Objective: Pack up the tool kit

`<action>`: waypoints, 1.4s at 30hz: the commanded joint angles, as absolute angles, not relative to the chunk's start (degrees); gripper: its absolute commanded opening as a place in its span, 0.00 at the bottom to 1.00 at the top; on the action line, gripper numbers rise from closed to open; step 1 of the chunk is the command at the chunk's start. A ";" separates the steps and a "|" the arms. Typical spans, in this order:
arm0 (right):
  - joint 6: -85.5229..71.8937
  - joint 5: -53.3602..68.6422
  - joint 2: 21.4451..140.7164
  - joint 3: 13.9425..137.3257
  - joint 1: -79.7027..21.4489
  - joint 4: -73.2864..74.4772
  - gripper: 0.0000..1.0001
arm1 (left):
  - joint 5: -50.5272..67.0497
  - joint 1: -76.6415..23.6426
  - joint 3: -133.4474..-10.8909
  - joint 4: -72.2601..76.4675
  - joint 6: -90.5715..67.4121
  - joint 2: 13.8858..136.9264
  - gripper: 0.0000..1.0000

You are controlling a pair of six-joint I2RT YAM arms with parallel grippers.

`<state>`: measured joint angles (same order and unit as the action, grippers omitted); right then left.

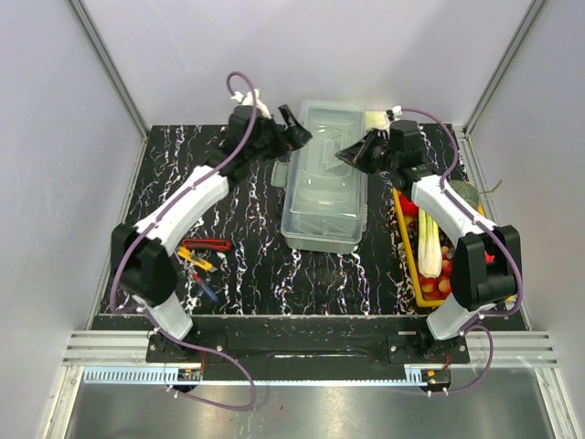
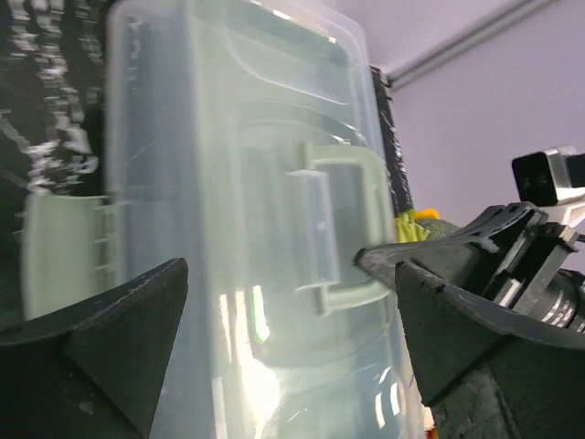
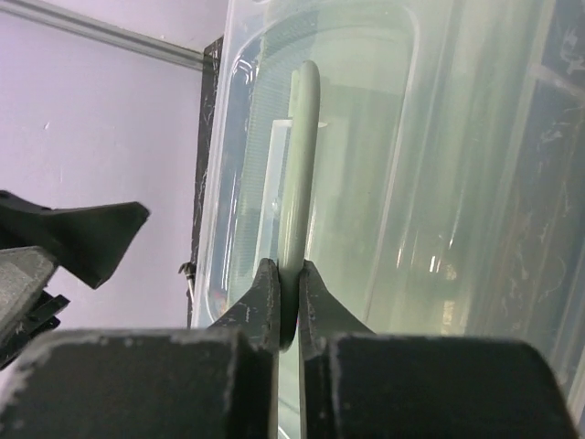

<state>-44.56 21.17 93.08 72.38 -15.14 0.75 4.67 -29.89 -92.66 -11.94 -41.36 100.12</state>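
- Right jaws pressed together on the handle [image 3: 300,165], pinching its thin edge atop the box [image 1: 324,183].
- Left jaws spread and empty, off the box's far-left corner, facing its side.
- Box sits centred on the table [image 1: 247,283], long axis running near to far.
- Loose tools [image 1: 203,261] lie by the left arm [image 1: 183,206], which is nearer them.

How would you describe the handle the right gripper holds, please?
A large translucent grey plastic box sits on the black marbled table. On its lid is a pale green plastic loop handle, pinched in the right gripper; the flat green latch sits on the box's side instead.
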 commanded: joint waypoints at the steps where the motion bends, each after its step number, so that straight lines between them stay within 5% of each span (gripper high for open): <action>1: -39.56 28.11 94.39 76.81 -15.38 1.58 0.00 | 2.01 -24.62 -83.96 -10.46 -39.98 90.28 0.99; 15: -45.25 38.23 96.07 89.03 -15.38 0.97 0.00 | 6.59 -17.84 -64.25 -11.07 -43.15 82.18 0.99; 29: -53.17 38.93 94.48 87.63 -12.84 -4.83 0.00 | 8.08 -16.70 -59.87 -12.48 -44.82 84.46 0.90; 42: -61.61 41.22 94.22 80.87 -10.55 -15.72 0.00 | 19.07 -18.02 -50.18 2.38 -47.64 85.16 0.90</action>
<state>-55.02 37.19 98.43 80.60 -10.98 0.30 15.92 -17.34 -48.86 -4.84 -47.86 84.49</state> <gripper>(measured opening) 0.057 0.896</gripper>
